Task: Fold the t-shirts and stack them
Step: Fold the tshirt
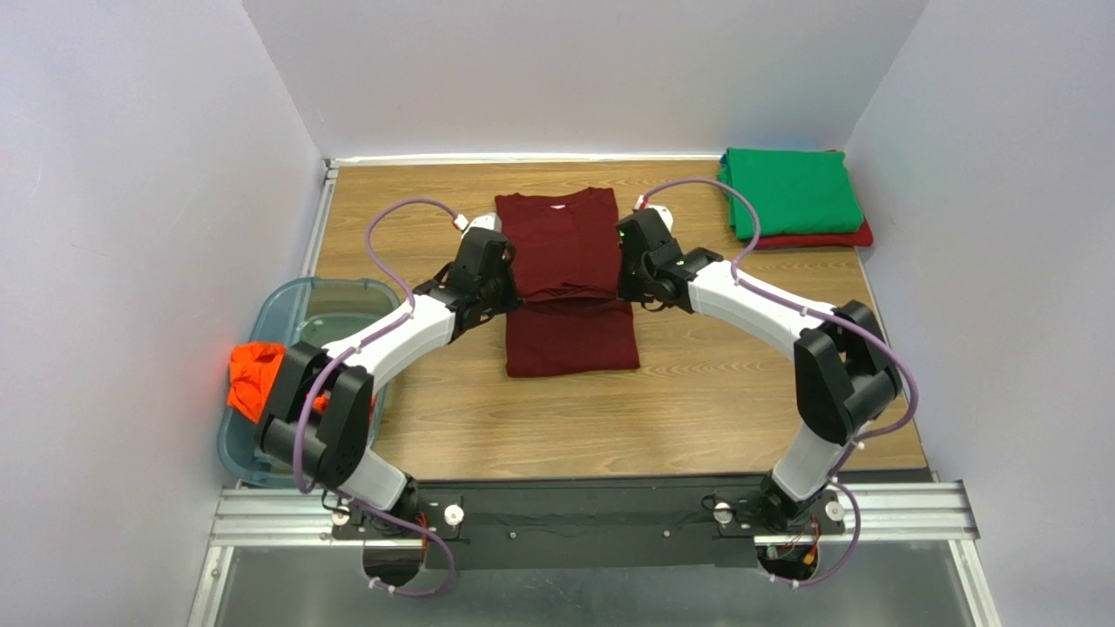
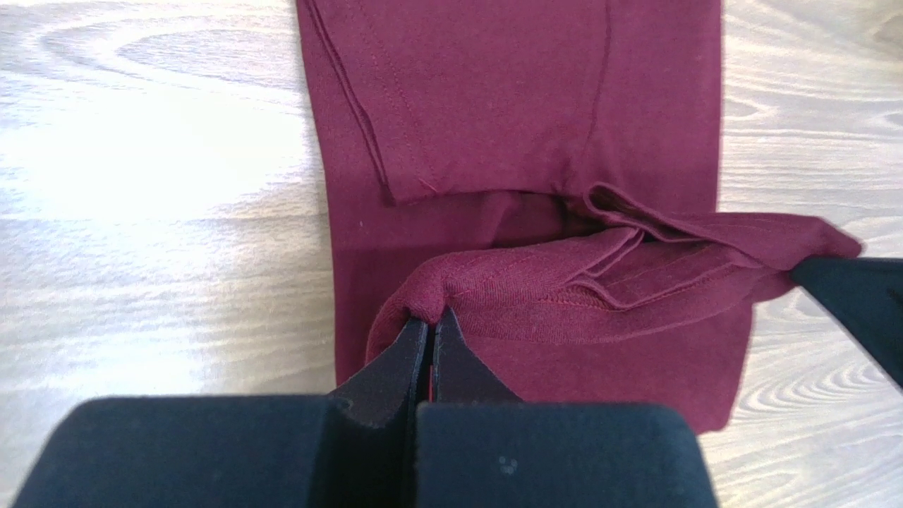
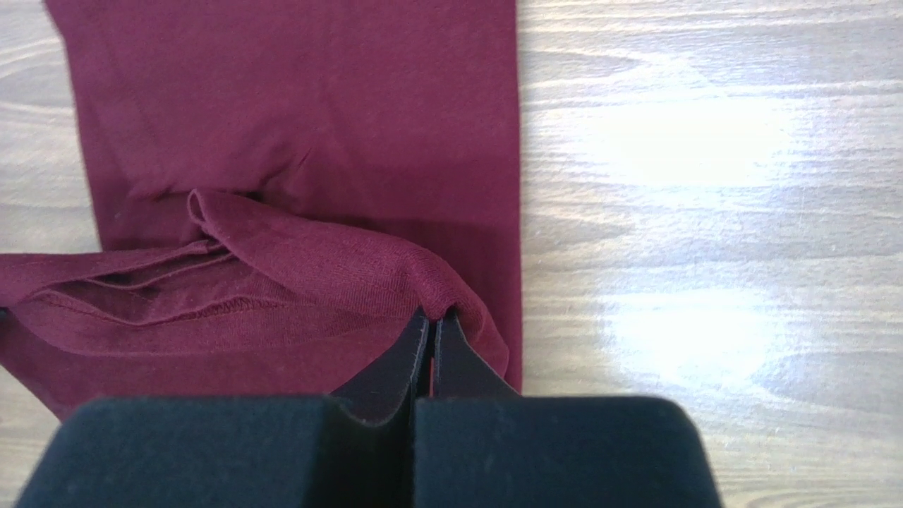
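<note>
A dark maroon cloth t-shirt (image 1: 571, 301) lies mid wooden counter (image 1: 733, 392), left fingers (image 2: 397, 365) at its left edge, right fingers (image 3: 397, 360) at its right. Far right, a green folded cloth t-shirt (image 1: 789, 192) lies on a red one (image 1: 838, 239); left, a clear plastic bin (image 1: 295, 307) holds an orange cloth t-shirt (image 1: 254, 376).

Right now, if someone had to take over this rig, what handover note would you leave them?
Tools: left tool shut on the maroon t-shirt, at the left end of a raised fold; right tool shut on the same fold's right end.
Done: green t-shirt folded and stacked on the red t-shirt at the table's far right corner.
To do: lay the maroon fold down, move it to the stack, then fold the orange t-shirt bunched at the clear bin.
</note>
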You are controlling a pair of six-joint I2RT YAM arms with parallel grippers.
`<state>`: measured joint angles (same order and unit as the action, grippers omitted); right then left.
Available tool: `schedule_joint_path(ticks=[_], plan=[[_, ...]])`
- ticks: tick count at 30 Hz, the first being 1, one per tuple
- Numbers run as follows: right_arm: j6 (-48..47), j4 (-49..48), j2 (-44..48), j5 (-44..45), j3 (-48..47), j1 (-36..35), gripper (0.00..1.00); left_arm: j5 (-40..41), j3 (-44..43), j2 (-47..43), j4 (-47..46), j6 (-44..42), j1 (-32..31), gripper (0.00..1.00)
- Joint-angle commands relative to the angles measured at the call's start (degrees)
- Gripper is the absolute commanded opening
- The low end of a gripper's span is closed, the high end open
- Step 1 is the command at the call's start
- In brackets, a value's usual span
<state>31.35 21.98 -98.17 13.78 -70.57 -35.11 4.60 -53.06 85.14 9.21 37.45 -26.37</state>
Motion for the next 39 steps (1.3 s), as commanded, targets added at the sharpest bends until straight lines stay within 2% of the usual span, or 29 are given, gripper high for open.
schedule_joint_path(ticks=[1, 8, 17, 19, 20, 21, 23, 24, 26, 27, 28, 29, 32, 39], plan=[[-1.47, -2.02, -2.81, -2.09, -2.21, 1.18, 0.03, -2.23, -1.61, 3.09, -2.00, -2.03, 0.97, 0.00], [-1.47, -4.49, -6.68, -5.17, -2.91, 3.73, 0.04, -2.49, -2.75, 6.79, -2.36, -2.38, 2.29, 0.00], [-3.32, -4.93, -10.46, -7.80, -4.40, 5.32, 0.15, -3.63, -2.75, 9.07, -3.24, -2.47, 3.08, 0.00], [-3.66, -4.93, -10.64, -8.33, -4.84, 5.67, 0.22, -4.25, -3.28, 9.34, -3.24, -2.65, 3.17, 0.12], [-3.84, -4.93, -10.55, -8.68, -5.11, 5.76, 0.33, -4.34, -3.54, 9.34, -3.32, -2.73, 3.17, 0.21], [-3.84, -4.93, -10.20, -8.86, -5.20, 5.76, 0.39, -4.34, -3.98, 8.99, -3.24, -2.82, 3.17, 0.38], [-4.28, -4.84, -9.59, -9.64, -5.63, 5.76, 0.55, -4.34, -4.42, 8.38, -3.24, -2.91, 3.17, 0.54], [-4.37, -4.84, -9.15, -9.82, -5.55, 5.76, 0.69, -4.34, -4.51, 7.94, -3.24, -2.91, 3.17, 0.66], [-4.46, -4.84, -7.13, -10.87, -4.76, 5.76, 0.80, -5.90, -3.90, 5.83, -3.15, -2.56, 3.17, 0.71], [-4.46, -4.84, -6.43, -11.40, -4.15, 5.76, 0.83, -5.92, -3.37, 3.91, -3.24, -2.21, 3.17, 0.76], [-4.37, -4.93, -4.68, -12.10, -3.62, 5.76, 0.89, -6.01, -2.67, 2.76, -3.24, -2.03, 3.17, 0.78], [-4.37, -5.01, -3.88, -13.50, -2.14, 5.76, 0.99, -6.01, -1.10, 0.57, -3.41, -1.60, 3.17, 0.87], [-4.55, -5.63, -0.98, -20.17, 0.24, 5.67, 1.00, -6.36, 1.81, -2.95, -3.76, -0.80, 3.08, 0.96], [-5.07, -11.42, 2.20, -30.64, 7.28, 4.27, 1.00, -8.55, 15.08, -15.96, -4.03, 2.18, 2.90, 0.98]])
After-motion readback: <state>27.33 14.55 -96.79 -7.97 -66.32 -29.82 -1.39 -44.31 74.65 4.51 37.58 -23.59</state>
